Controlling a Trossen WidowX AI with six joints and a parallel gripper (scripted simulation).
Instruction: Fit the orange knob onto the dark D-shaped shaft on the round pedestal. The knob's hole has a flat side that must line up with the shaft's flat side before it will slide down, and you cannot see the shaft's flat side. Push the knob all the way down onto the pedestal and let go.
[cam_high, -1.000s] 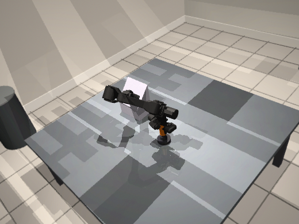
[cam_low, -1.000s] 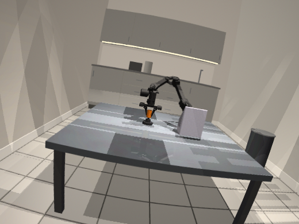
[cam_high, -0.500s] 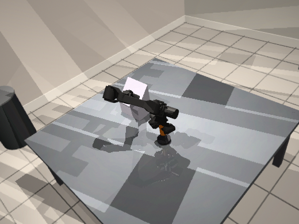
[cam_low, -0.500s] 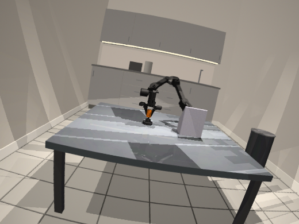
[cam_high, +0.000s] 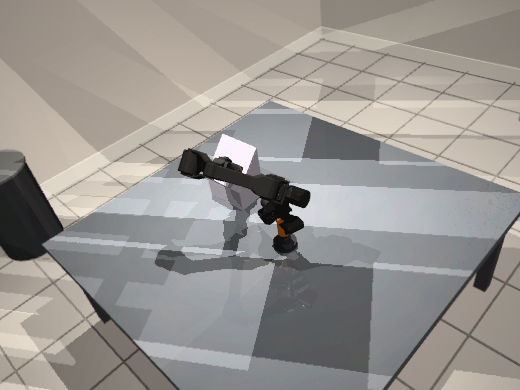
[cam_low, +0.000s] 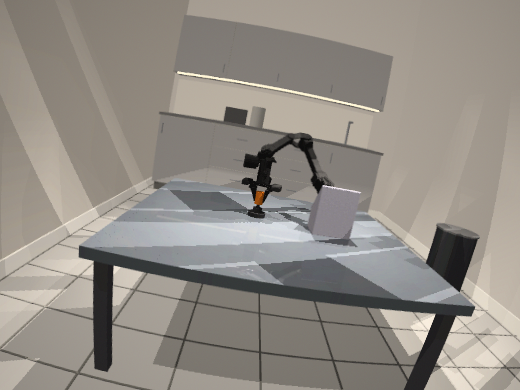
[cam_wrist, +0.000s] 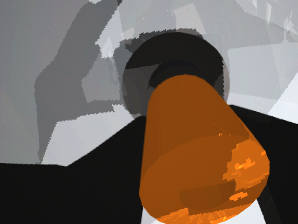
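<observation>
My 1 gripper is closed on the orange knob, its 2 fingers on opposite sides. I hold the knob above the round pedestal, its lower end over the middle; I cannot tell whether it touches the shaft, which is hidden.
</observation>
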